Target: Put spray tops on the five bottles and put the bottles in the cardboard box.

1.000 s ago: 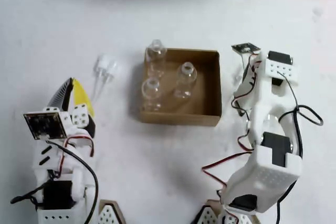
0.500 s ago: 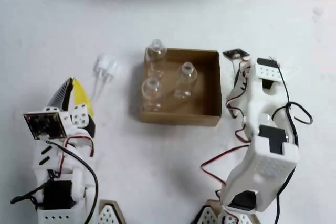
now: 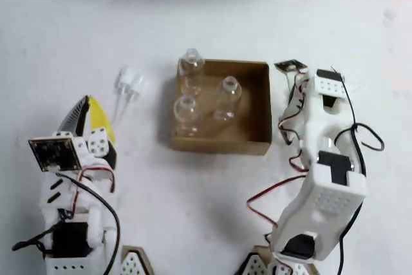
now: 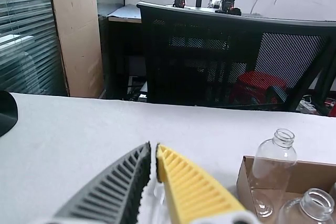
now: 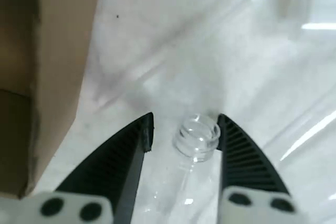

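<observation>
Right of the cardboard box, right hand is spread open, an uncapped bottle neck between its fingers, not clenched on it. Inside the box stand three uncapped bottles, one at the far-left corner. Left of the box, spray tops lie on the table. Farther left of the box, left hand is clenched shut, holding nothing.
</observation>
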`<action>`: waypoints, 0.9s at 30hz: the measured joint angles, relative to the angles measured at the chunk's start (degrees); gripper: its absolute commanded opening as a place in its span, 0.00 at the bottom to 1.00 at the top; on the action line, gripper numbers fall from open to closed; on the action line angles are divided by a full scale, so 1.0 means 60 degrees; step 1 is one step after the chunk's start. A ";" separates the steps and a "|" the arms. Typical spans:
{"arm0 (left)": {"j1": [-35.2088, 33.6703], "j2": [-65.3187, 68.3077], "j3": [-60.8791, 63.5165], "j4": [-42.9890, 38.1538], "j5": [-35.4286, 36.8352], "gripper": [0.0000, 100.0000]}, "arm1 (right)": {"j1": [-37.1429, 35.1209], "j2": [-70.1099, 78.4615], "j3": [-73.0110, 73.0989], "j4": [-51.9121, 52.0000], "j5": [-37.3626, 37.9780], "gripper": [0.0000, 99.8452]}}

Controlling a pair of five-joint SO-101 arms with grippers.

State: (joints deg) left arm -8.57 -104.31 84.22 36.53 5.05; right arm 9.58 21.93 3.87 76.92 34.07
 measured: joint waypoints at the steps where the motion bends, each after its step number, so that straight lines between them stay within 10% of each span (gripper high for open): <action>1: 0.0000 0.0000 0.0000 0.0000 0.0000 0.02 | -0.0015 -0.0059 0.0000 0.0044 0.0000 0.22; 27: 0.0000 0.0000 0.0000 0.0000 0.0000 0.02 | 0.0396 -0.1128 -0.0073 0.0410 0.0000 0.04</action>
State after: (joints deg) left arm -8.57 -104.31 84.22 36.53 5.05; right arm 11.96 15.16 3.43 79.38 34.07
